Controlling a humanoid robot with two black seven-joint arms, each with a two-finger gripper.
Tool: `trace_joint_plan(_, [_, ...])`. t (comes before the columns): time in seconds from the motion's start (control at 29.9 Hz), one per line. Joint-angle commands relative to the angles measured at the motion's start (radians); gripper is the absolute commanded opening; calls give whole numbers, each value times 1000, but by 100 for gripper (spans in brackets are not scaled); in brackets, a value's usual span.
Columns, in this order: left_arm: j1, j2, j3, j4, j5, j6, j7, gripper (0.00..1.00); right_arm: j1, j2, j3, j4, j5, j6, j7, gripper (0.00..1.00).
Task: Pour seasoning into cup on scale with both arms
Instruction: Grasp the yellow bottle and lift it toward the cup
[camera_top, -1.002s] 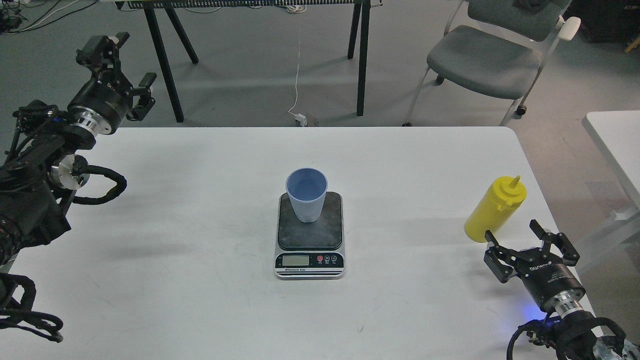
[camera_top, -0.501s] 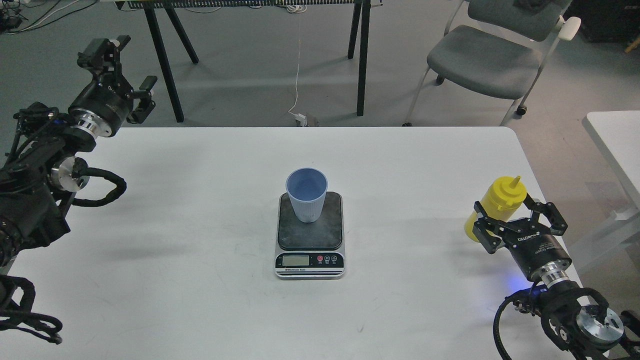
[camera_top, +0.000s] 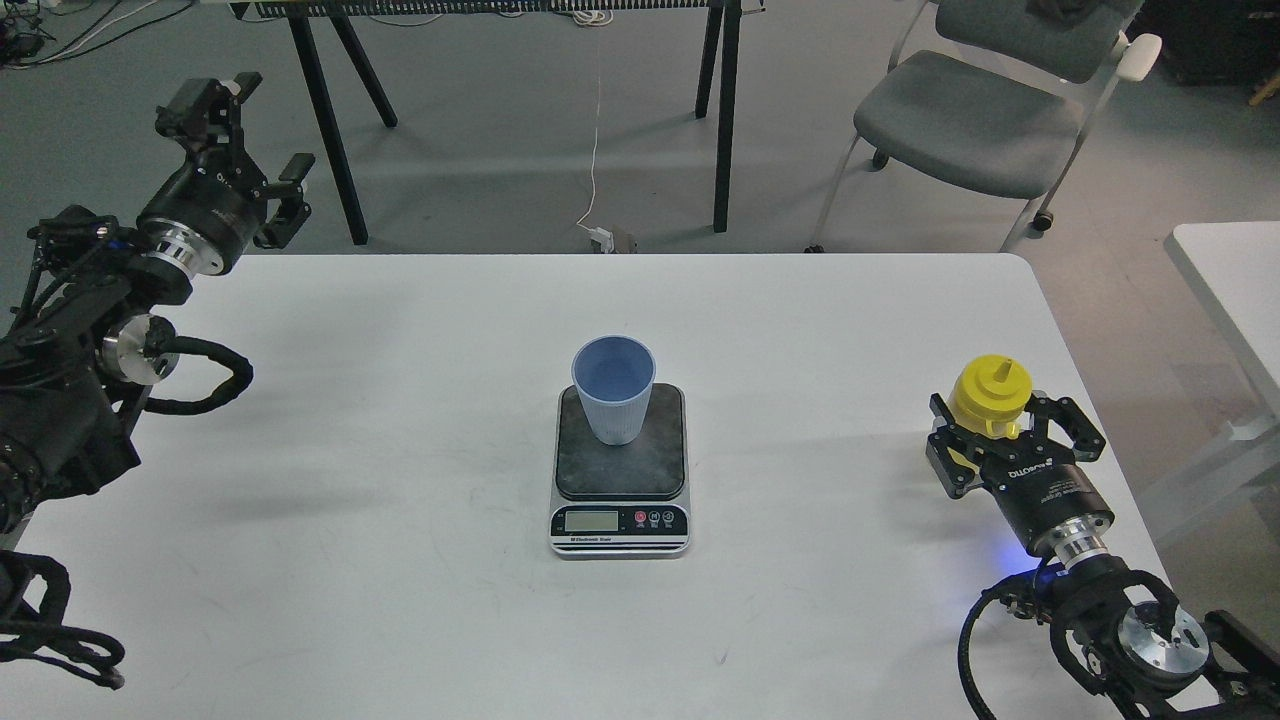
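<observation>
Right gripper (camera_top: 1015, 432), lower right of frame, having advanced, now straddling seasoning bottle (camera_top: 989, 395), fingers spread, not yet clamping. Bottle now appearing less upright. Grasp coming next. Cup (camera_top: 613, 389) sitting on scale (camera_top: 620, 470), centre. Left gripper (camera_top: 243, 145) idling open, upper left.

Black jointed arms (camera_top: 1060, 505), silver wrist rings, looping cables.

Light-blue ribbed plastic cup (camera_top: 613, 389) upright on dark plate of silver digital scale (camera_top: 620, 475), mid white table (camera_top: 400, 520). Near right: yellow squeeze bottle (camera_top: 990, 396) between spread fingers of right gripper (camera_top: 1015, 430). Far left: left gripper (camera_top: 240, 135), fingers apart, holding nothing.
</observation>
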Motion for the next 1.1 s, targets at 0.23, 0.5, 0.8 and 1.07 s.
trace_joint_plan(0.23, [1, 3, 1, -2, 0, 0, 0, 95, -8, -2, 2, 0, -7, 0, 7, 53])
trace_joint_plan(0.5, [8, 7, 1, -2, 0, 0, 0, 95, -12, 0, 5, 2, -6, 0, 10, 24])
trace_joint_plan(0.8, [8, 7, 0, -3, 0, 0, 0, 95, 18, -46, 3, 3, -99, 0, 5, 19])
trace_joint_plan(1.07, [0, 3, 0, -5, 0, 0, 0, 95, 368, -161, -6, -38, -612, 0, 2, 18])
